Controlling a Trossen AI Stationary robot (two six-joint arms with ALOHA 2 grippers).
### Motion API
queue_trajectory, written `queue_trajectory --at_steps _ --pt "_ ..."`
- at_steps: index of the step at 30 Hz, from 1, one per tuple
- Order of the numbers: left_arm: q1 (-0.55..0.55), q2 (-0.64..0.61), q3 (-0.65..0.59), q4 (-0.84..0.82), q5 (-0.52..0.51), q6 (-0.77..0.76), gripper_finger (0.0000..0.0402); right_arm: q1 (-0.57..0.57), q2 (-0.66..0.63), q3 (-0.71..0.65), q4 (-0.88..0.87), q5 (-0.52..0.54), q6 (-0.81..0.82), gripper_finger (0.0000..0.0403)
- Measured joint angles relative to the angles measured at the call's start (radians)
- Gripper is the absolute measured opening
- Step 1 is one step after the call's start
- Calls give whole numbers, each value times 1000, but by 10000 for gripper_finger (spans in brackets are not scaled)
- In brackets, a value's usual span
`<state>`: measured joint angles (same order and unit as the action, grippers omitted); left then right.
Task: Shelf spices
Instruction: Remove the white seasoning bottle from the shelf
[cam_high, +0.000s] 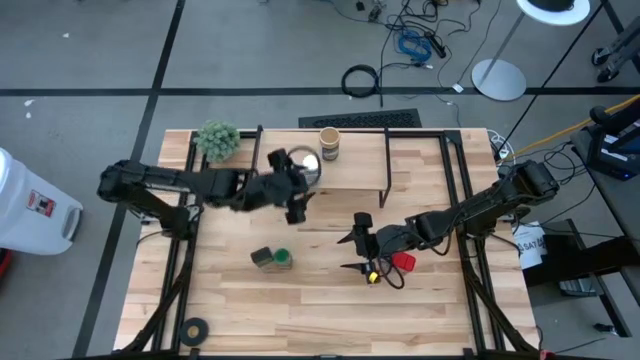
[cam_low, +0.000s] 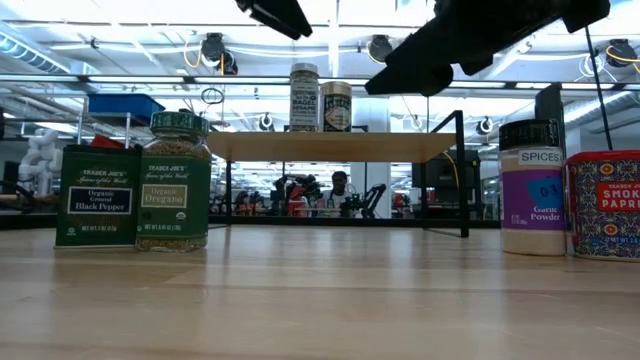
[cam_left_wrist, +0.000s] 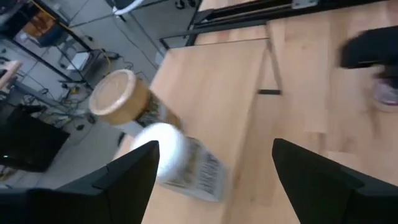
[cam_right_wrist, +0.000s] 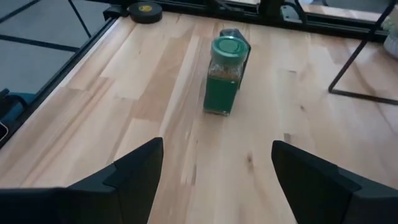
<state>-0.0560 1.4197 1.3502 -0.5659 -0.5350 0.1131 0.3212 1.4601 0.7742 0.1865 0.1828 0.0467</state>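
The shelf (cam_high: 350, 178) (cam_low: 400, 147) stands at the table's far middle. On its board stand a white-lidded jar (cam_left_wrist: 180, 158) (cam_low: 304, 97) and a tan cylinder (cam_high: 329, 143) (cam_left_wrist: 118, 94). My left gripper (cam_high: 297, 203) (cam_left_wrist: 214, 165) hovers open just near of these jars, above the board, holding nothing. A green-lidded jar (cam_right_wrist: 223, 76) (cam_low: 175, 180) and a dark square tin (cam_low: 97, 195) stand together on the table. My right gripper (cam_high: 357, 245) (cam_right_wrist: 217, 168) is open and points toward them. A red tin (cam_high: 403, 262) and a dark-lidded garlic powder jar (cam_low: 531, 188) stand beside it.
A fuzzy green plant ball (cam_high: 218, 139) sits at the shelf's far left end. A black tape roll (cam_high: 194, 331) (cam_right_wrist: 145, 9) lies at the near left corner. Black frame rails run along both table sides. Bare wood lies along the near edge.
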Motion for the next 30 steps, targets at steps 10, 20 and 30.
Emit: queue_trajectory --at_steps 10,20,30 --pt "213 0 0 7 268 54 322 30 0 0 -6 -1 2 288" --pt "304 0 0 7 499 61 322 35 0 0 -6 0 20 288" --pt "330 0 -17 10 562 78 322 35 0 0 -6 -1 20 288"
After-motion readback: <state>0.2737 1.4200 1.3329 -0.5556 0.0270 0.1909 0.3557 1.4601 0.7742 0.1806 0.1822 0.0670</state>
